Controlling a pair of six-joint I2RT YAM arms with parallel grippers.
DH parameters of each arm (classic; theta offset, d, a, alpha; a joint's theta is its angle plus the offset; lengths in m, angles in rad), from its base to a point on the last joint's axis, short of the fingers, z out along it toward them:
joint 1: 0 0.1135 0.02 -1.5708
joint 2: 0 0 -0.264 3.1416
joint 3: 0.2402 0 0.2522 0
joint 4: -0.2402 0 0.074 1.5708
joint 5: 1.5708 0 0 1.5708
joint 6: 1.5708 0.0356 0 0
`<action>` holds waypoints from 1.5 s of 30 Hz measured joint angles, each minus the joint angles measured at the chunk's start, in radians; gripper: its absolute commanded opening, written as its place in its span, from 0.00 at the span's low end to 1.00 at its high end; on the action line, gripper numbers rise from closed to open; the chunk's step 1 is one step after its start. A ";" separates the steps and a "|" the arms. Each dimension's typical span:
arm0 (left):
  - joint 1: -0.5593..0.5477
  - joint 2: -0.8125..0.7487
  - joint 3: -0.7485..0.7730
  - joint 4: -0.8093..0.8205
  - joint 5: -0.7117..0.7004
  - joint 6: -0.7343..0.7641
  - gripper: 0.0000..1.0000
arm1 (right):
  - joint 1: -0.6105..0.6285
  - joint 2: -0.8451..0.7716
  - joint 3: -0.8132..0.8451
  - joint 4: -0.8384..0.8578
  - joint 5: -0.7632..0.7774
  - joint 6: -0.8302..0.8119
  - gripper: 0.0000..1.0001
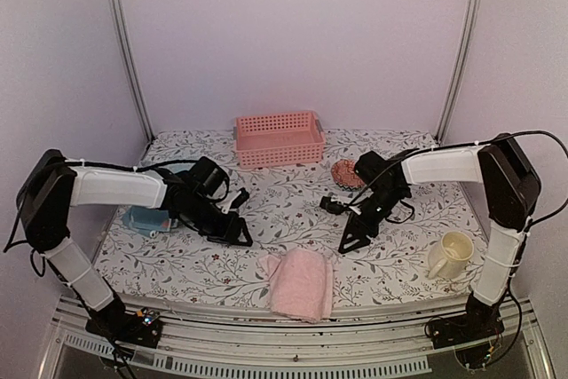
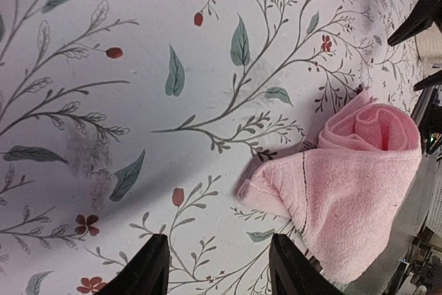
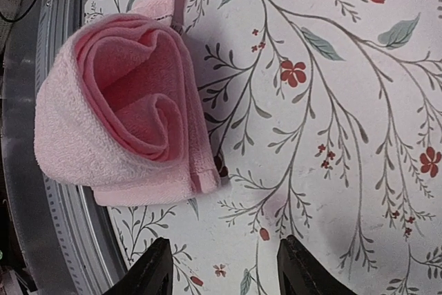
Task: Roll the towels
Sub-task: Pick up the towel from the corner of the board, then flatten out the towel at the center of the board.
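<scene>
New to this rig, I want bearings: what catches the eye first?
A rolled pink terry towel lies at the near edge of the flowered table. The left gripper and right gripper flank it, both open and empty. A pink slatted plastic basket stands at the far edge.

**Basket (image 1: 279, 138) and mug (image 1: 451, 255) on a flowered bench (image 1: 293, 210)**

A pink slatted basket stands at the far edge of the bench, near the middle of the back wall. A cream mug sits upright near the right front corner, handle turned left. A small round reddish pad (image 1: 344, 172) lies between them, nearer the basket. Grey sprigs, green leaves and red flowers pattern the bench cover. A metal rail (image 1: 293, 343) runs along the near edge.
</scene>
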State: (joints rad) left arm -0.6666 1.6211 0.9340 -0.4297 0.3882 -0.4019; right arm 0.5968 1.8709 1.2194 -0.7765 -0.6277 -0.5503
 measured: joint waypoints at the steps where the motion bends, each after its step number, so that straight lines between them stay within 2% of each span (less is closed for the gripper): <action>1: -0.004 0.013 -0.004 0.010 0.008 -0.001 0.50 | 0.006 0.013 0.002 -0.007 -0.016 0.000 0.54; 9: -0.064 0.169 0.029 0.087 0.049 0.009 0.39 | 0.070 0.095 0.017 -0.037 -0.089 0.007 0.54; 11: -0.086 0.196 0.055 0.098 0.055 0.012 0.34 | 0.093 0.106 0.018 -0.039 -0.095 0.008 0.53; 15: -0.112 0.233 0.088 0.107 0.064 0.021 0.15 | 0.126 0.128 0.018 -0.045 -0.105 0.010 0.39; 18: -0.116 0.246 0.093 0.104 0.061 0.032 0.00 | 0.134 0.143 0.026 -0.053 -0.108 0.019 0.19; 20: -0.116 0.248 0.094 0.101 0.058 0.033 0.00 | 0.135 0.154 0.034 -0.057 -0.107 0.016 0.05; 21: -0.116 0.248 0.094 0.100 0.054 0.035 0.00 | 0.135 0.155 0.035 -0.059 -0.104 0.020 0.03; 28: -0.087 0.215 0.113 0.033 -0.029 0.062 0.00 | 0.103 0.124 0.038 -0.090 -0.054 0.032 0.02; 33: 0.024 0.103 0.223 -0.065 -0.149 0.115 0.00 | -0.060 0.000 0.157 -0.149 0.027 0.027 0.02; 36: 0.080 0.015 0.330 -0.089 -0.231 0.152 0.00 | -0.204 -0.106 0.277 -0.140 0.075 0.022 0.02; 38: 0.093 -0.046 0.365 -0.089 -0.262 0.175 0.00 | -0.269 -0.193 0.294 -0.111 0.112 0.013 0.02; 42: 0.087 -0.176 0.336 -0.077 -0.264 0.210 0.00 | -0.288 -0.436 0.145 -0.041 0.147 -0.032 0.02; 45: 0.069 -0.280 0.209 -0.059 -0.223 0.232 0.00 | -0.264 -0.597 -0.060 -0.019 0.139 -0.098 0.02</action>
State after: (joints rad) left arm -0.5980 1.3407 1.1435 -0.4889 0.1650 -0.1699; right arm 0.3328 1.2739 1.1595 -0.7959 -0.4885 -0.6487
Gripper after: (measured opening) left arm 0.005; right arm 0.025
